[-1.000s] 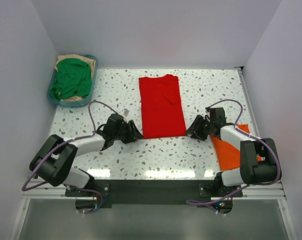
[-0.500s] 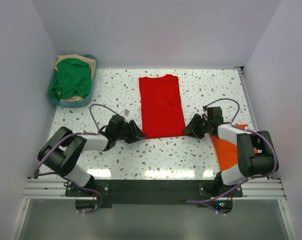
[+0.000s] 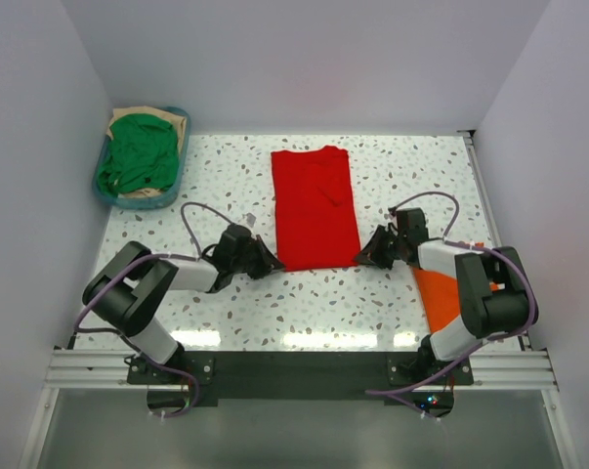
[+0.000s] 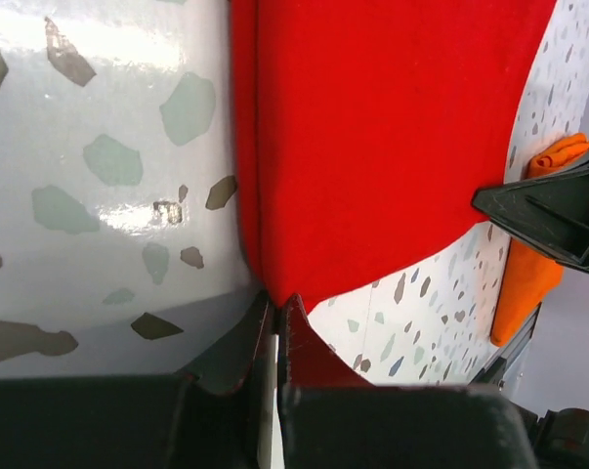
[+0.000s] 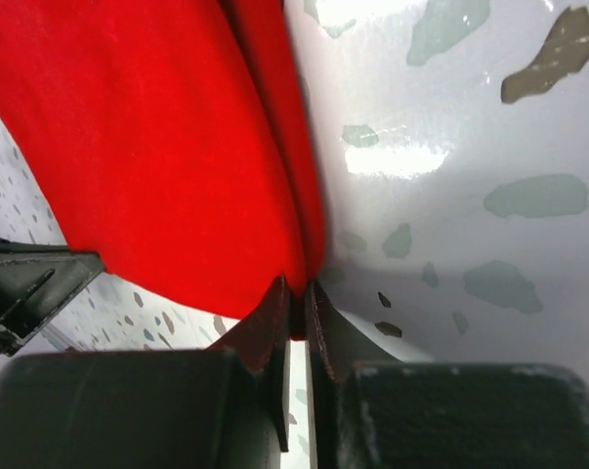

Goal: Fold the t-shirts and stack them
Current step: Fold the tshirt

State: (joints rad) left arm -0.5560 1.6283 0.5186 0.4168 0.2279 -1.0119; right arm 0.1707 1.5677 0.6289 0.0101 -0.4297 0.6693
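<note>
I see left gripper (image 3: 272, 264) and right gripper (image 3: 363, 260) pinching the red shirt's (image 3: 316, 205) near corners; teal basket (image 3: 100, 188) holds green shirt (image 3: 138, 154) over tan shirt (image 3: 153, 117).

The place looked like a robotics lab, more exactly a small test booth. Plain white walls (image 3: 304, 59) closed a table (image 3: 226, 166) on three sides, and its speckled top shone under strong light. At the near edge a left arm (image 3: 162, 278) and a right arm (image 3: 465, 269) were bolted to a black plate (image 3: 294, 376) fixed on a metal rail (image 3: 89, 363), with purple cables (image 3: 198, 204) running loose along them. The everyday things were few and arranged like test material: a red shirt (image 3: 315, 205) lying flat, an orange shirt (image 3: 441, 293) near the right edge, and a teal basket (image 3: 101, 191) of clothes (image 3: 138, 151) in the far left corner.
</note>
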